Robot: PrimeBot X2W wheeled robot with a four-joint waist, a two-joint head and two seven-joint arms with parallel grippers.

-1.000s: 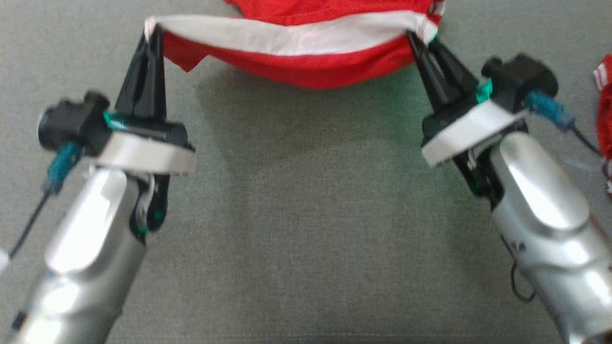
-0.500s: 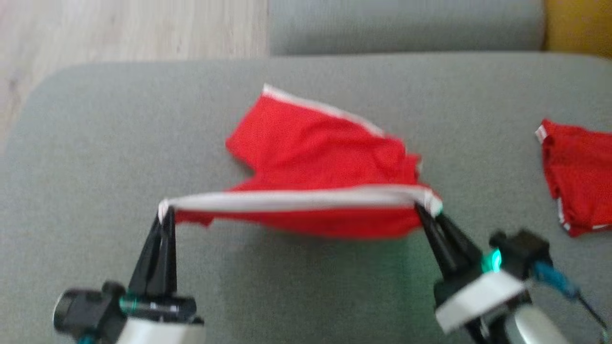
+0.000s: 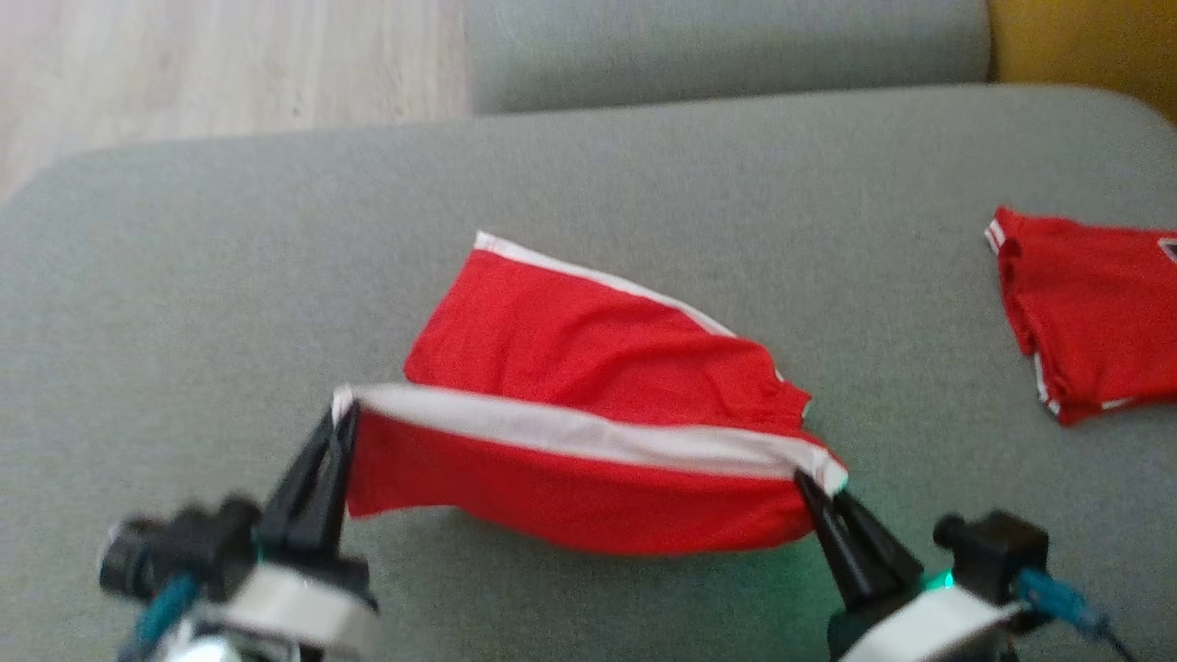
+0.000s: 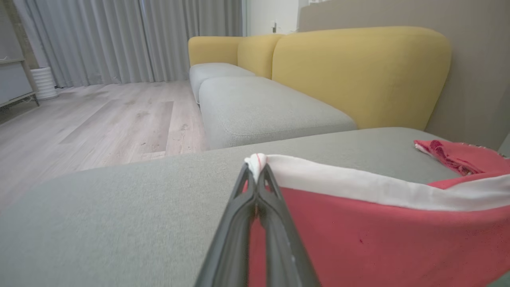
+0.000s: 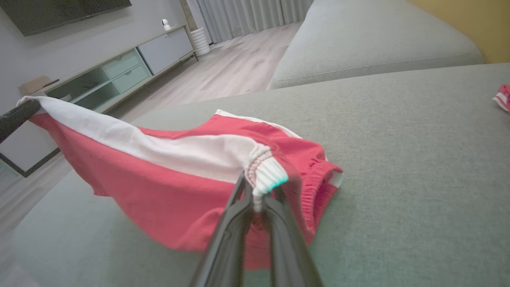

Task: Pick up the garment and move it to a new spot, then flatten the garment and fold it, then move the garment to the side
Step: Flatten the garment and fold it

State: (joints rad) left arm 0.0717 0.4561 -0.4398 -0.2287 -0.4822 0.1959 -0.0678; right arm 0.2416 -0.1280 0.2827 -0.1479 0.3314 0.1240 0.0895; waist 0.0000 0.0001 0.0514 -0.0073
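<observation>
Plainly, the red shorts (image 3: pixel 570 340) hang by one edge between the two arms: the left jaws are clamped on the white corner at one end, the right jaws on the ribbed waistband (image 5: pixel 265 171) at the other. That white-striped edge (image 3: pixel 570 428) is the long axis. It runs side to side across the robot's front, lifted off the grey sofa seat (image 3: pixel 230 276), while the rest of the cloth trails away from the robot and rests on the seat. Each arm has its own end, so neither is nearer. As I judge it, the coming move — laying the shorts flat — turns on holding that edge taut and drawing it toward the robot, so the trailing part spreads out behind.

Head view shows a second red garment (image 3: pixel 1085 313) well apart to the right (a spot to avoid). Right wrist view shows what the head view blurs: ribbing bunched at the jaws, the far cloth creased on the seat. Left wrist view shows those jaws shut tip to tip on a small pinch of white.
</observation>
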